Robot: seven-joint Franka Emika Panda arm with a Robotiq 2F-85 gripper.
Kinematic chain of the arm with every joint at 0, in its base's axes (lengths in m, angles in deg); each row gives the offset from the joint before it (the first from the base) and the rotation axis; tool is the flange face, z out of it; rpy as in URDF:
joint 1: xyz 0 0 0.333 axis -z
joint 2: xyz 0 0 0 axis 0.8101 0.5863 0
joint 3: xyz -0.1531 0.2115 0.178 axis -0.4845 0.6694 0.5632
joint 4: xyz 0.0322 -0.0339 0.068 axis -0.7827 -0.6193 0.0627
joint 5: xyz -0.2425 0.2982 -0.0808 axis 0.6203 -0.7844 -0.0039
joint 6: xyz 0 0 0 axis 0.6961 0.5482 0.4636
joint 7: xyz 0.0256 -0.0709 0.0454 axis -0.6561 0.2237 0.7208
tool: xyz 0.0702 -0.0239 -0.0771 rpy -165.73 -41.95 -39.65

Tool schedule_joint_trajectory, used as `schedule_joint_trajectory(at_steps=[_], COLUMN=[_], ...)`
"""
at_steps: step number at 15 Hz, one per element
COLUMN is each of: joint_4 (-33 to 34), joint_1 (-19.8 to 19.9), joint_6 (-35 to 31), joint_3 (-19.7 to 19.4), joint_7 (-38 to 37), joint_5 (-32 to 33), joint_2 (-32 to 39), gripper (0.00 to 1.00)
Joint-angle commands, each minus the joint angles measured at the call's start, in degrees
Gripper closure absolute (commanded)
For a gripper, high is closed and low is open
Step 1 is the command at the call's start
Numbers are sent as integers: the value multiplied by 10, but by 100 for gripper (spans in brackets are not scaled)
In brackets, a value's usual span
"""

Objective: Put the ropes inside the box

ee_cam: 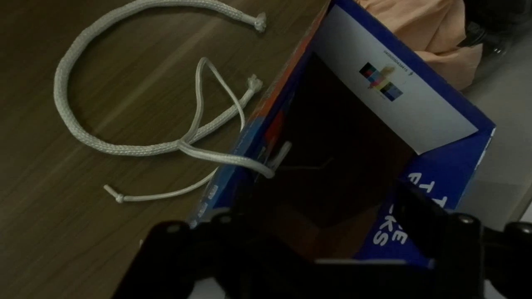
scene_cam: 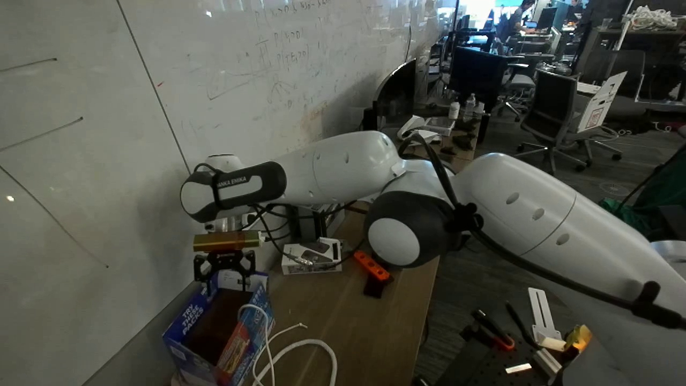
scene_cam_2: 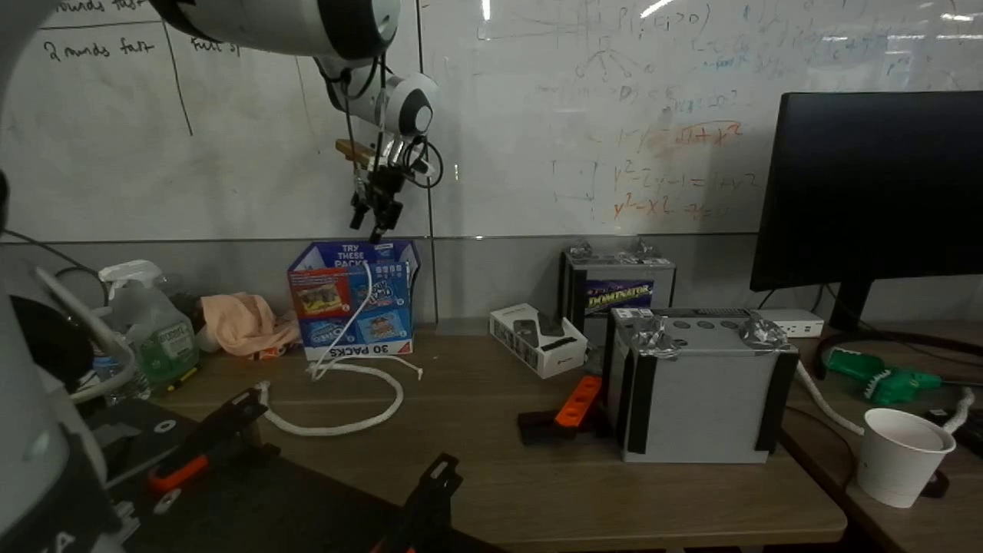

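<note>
Our tool (scene_cam: 227,284) hangs above the box (scene_cam_2: 390,303), jaws apart — the thin rope (ee_cam: 226,158) hooks over one side, barely inside, trailing to the counter (scene_cam_2: 491,418) where the thick rope (ee_cam: 124,150) lies — we've both to finish.

The table (scene_cam_2: 568,484) bears box (scene_cam_2: 342,296), carton (scene_cam_2: 536,342), case (scene_cam_2: 703,407) and bottle (scene_cam_2: 157,330). A thick rope (ee_cam: 61,87) lies there, a thin rope (ee_cam: 224,158) only partly

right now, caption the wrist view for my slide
Open gripper above a blue box, thin white rope draped over its edge, thicker rope on the table.
</note>
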Motion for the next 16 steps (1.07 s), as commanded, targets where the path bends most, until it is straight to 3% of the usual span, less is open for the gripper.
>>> schedule_joint_trajectory(at_steps=[1,9,16], joint_4=[-103,-306,-506], joint_1=[-3,0,8], joint_6=[-21,-70,-250], joint_3=[-15,-30,-33], joint_7=[24,120,191], joint_5=[28,85,124], joint_2=[-84,-203,-244], gripper=[0,0,0])
